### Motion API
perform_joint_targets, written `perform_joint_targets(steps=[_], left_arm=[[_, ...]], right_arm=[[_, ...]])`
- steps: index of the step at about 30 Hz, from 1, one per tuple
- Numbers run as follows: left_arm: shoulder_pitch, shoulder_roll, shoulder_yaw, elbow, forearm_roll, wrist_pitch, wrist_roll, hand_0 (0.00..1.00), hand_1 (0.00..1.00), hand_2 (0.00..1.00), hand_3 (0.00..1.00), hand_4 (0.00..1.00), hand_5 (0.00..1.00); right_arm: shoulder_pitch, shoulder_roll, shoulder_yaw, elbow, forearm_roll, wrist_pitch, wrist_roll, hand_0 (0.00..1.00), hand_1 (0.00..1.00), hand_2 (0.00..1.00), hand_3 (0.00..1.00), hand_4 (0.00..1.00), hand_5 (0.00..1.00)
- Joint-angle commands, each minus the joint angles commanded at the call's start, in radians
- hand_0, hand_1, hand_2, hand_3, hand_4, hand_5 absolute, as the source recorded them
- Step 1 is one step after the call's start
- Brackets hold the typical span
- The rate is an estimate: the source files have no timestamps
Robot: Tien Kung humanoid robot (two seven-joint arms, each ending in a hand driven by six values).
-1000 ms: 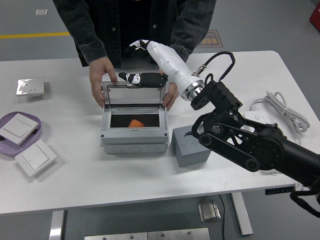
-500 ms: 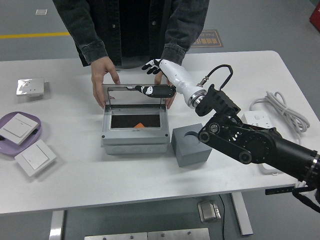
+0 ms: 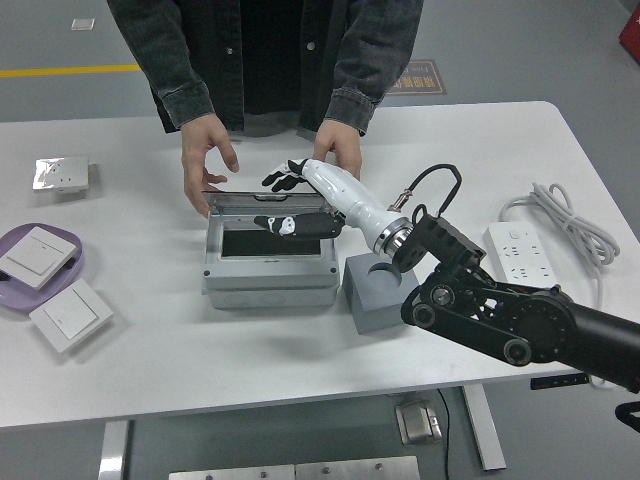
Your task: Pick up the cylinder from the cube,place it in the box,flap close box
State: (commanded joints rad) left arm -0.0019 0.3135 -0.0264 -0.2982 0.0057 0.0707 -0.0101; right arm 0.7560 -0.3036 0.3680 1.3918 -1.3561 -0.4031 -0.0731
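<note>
Box (image 3: 268, 282) flanked by cube (image 3: 380, 293); person's hand (image 3: 205, 160) behind lid (image 3: 268, 204).

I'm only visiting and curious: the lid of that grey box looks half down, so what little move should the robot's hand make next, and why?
Probably keep pressing the lid down and forward until it lies flat on the box. The right hand already rests on the tilted lid, which still stands clear of the front rim, and the cube has an empty socket. The person's hands hover behind.
</note>
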Motion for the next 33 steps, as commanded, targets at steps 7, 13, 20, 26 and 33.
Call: perform_joint_targets(steps=[7,13,20,26,33], left_arm=[[0.003,0.001,-0.007,0.0,0.004,0.0,0.0,0.616,0.626,0.596,0.622,0.693,0.241],[0.005,0.001,-0.002,0.002,-0.002,0.001,-0.002,0.616,0.626,0.595,0.621,0.692,0.242],[0.021,-0.001,0.006,0.003,-0.014,0.002,-0.003,0.616,0.626,0.596,0.621,0.692,0.241],[0.038,-0.01,0.003,0.003,-0.018,0.002,-0.003,0.616,0.626,0.595,0.621,0.693,0.243],[0.049,-0.018,-0.005,0.003,-0.013,0.002,-0.005,0.616,0.626,0.595,0.621,0.692,0.242]], right_arm=[[-0.045,-0.055,-0.018,0.119,0.166,0.017,0.038,0.73,0.643,0.628,0.647,0.821,0.467],[-0.088,-0.081,0.044,0.141,0.307,0.018,0.065,0.701,0.64,0.628,0.646,0.757,0.46],[-0.206,-0.14,0.231,0.227,0.244,0.019,0.057,0.697,0.641,0.634,0.657,0.714,0.441],[-0.322,-0.145,0.407,0.246,0.245,0.041,0.101,0.694,0.642,0.634,0.656,0.709,0.446],[-0.387,-0.114,0.565,0.205,0.28,0.063,0.152,0.695,0.648,0.639,0.655,0.737,0.456]])
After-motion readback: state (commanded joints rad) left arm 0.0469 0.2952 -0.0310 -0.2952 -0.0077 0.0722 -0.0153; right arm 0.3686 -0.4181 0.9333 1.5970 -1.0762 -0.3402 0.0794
